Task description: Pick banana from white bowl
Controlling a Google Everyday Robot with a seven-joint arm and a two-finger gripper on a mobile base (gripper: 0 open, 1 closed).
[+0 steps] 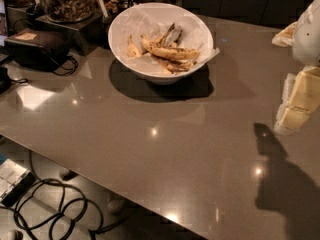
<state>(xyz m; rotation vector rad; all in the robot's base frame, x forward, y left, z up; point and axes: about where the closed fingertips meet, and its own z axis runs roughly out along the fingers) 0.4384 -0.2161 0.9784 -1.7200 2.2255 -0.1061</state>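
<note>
The white bowl, lined with crinkled white paper, stands at the back of the brown table. The banana, yellow with brown speckles, lies across the bowl's middle. A short pale banana stub lies to its left, and dark shrivelled pieces lie behind it. My gripper is at the right edge of the view, well to the right of the bowl and above the table. It casts a dark shadow on the tabletop.
Glass jars of brown snacks stand on a dark stand at the back left. A black box with a cable sits to the left. Cables lie on the floor beyond the table's front edge.
</note>
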